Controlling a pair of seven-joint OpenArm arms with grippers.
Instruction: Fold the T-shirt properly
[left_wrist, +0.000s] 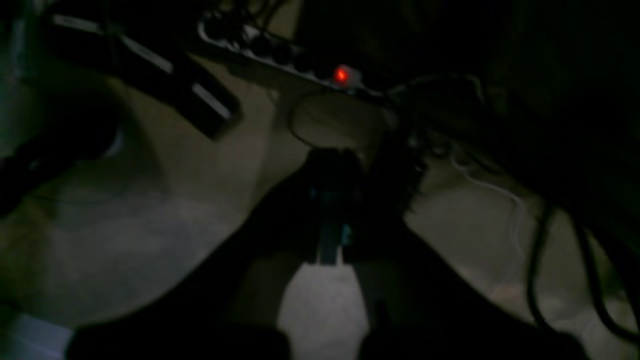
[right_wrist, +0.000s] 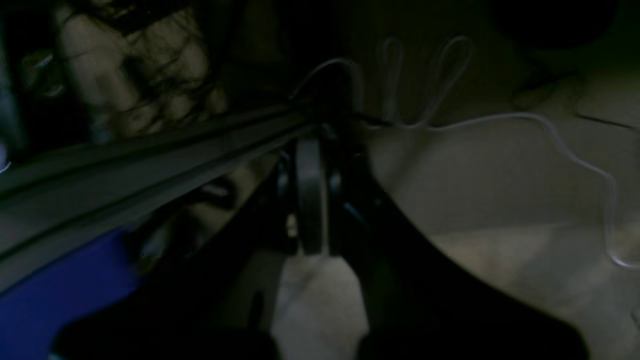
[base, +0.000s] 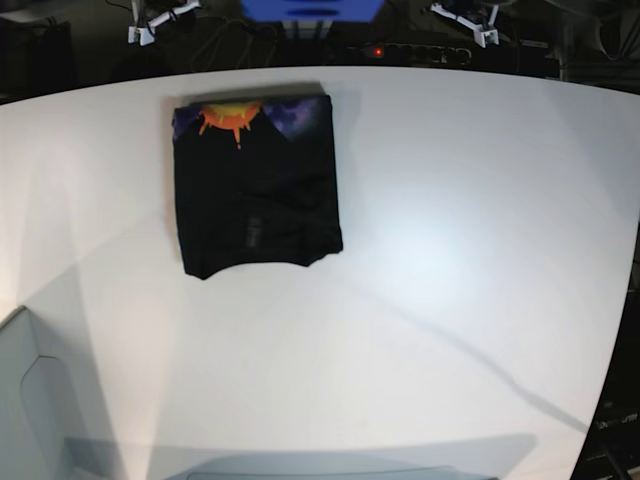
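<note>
Lying folded on the worktop (base: 450, 250), T-shirt (base: 258, 185) flat; left pincer (left_wrist: 330, 220) and right pincer (right_wrist: 311, 200) closed, empty.

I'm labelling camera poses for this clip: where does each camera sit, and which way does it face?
Left wrist: on the left arm, past its dark hand toward a floor with cables and a power strip, red light lit.
Right wrist: on the right arm, past its hand toward floor, a white cable and a dark rail.
Base: overhead, facing the white table and folded T-shirt; both grippers show at the top edge.
Shared: left wrist and base both seem to show the lit power strip.
</note>
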